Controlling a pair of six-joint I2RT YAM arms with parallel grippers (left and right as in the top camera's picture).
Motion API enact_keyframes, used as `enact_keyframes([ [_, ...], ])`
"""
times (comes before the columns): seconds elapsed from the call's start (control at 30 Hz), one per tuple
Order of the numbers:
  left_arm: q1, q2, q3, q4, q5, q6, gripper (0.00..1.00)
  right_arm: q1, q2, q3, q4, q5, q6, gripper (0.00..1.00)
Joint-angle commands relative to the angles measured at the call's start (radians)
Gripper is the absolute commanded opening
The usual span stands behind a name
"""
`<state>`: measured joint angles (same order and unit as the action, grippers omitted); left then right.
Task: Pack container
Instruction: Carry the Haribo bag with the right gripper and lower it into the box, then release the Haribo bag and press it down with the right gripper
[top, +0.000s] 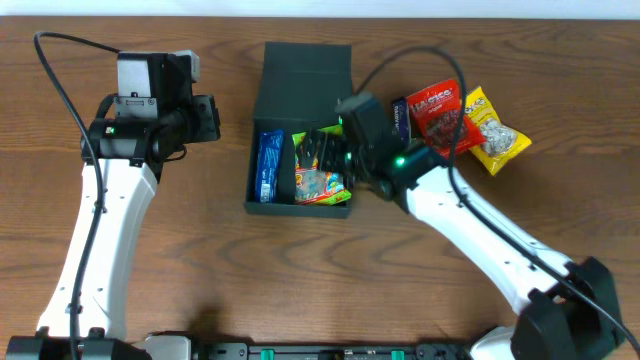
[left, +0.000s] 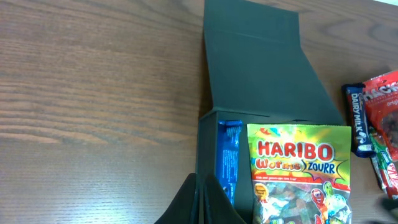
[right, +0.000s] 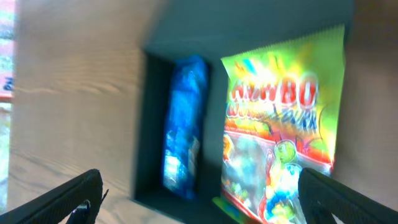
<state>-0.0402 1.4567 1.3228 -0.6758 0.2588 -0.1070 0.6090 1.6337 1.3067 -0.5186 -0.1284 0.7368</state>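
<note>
Black fingers (right: 62, 199) of the right hand (right: 205, 208) fill the bottom corners of its own wrist view. They are spread wide and pinch nothing. Directly beneath them lies the container (right: 249, 25), a dark box with its flap lid thrown back on the side away from the robot.

Two things lie inside. A blue packet (right: 183, 124) runs along the wall to the hand's left. A bright gummy bag (right: 280, 124) lies under the hand and to its right, overlapping the box edge nearest the robot. Both have their long axis running from the robot towards the lid.

From overhead, the right hand (top: 318, 152) hovers over the gummy bag (top: 320, 180), inside the outline of the container (top: 252, 170). What is left to pack lies behind this hand's wrist, on its outer side, on the desk (top: 560, 80). A dark blue chocolate bar (top: 402, 118) is closest to the box, then a red packet (top: 437, 115), then a yellow packet (top: 492, 130) farthest out. The bar's long axis runs roughly parallel to the blue packet (top: 269, 165).

The left hand (top: 205, 120) has its fingers pressed together and holds nothing. It sits on the other side of the box, with the container between it and the pile.

The right arm is therefore clearly the nearer one. I judge it needs to swing outward from the box to reach the bar, which looks already lined up for the slot between the two packed items.
</note>
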Motion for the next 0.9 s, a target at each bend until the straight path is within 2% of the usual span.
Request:
enact_keyframes([
  [0.0,0.002,-0.008,0.021,-0.001,-0.004,0.011,0.06,0.001,-0.016,0.14,-0.051,0.076,-0.181,0.99],
  [0.03,0.002,-0.008,0.021,-0.001,-0.004,0.011,0.06,0.001,-0.016,0.165,-0.066,0.076,-0.223,0.87],
  [0.07,0.002,-0.008,0.021,0.0,-0.004,0.011,0.06,0.001,-0.016,0.167,-0.086,0.077,-0.238,0.33],
  [0.1,0.003,-0.008,0.021,0.0,-0.004,0.011,0.06,0.001,-0.005,0.164,-0.116,0.08,-0.237,0.03],
  [0.27,0.003,-0.008,0.021,0.013,-0.004,0.011,0.06,0.024,0.107,0.163,-0.26,0.08,-0.237,0.01],
  [0.47,0.003,-0.008,0.021,0.012,-0.003,0.011,0.06,0.052,0.244,0.163,-0.341,0.125,-0.218,0.01],
  [0.87,0.002,-0.008,0.021,0.01,-0.003,0.01,0.06,0.053,0.412,0.163,-0.356,0.179,-0.215,0.01],
])
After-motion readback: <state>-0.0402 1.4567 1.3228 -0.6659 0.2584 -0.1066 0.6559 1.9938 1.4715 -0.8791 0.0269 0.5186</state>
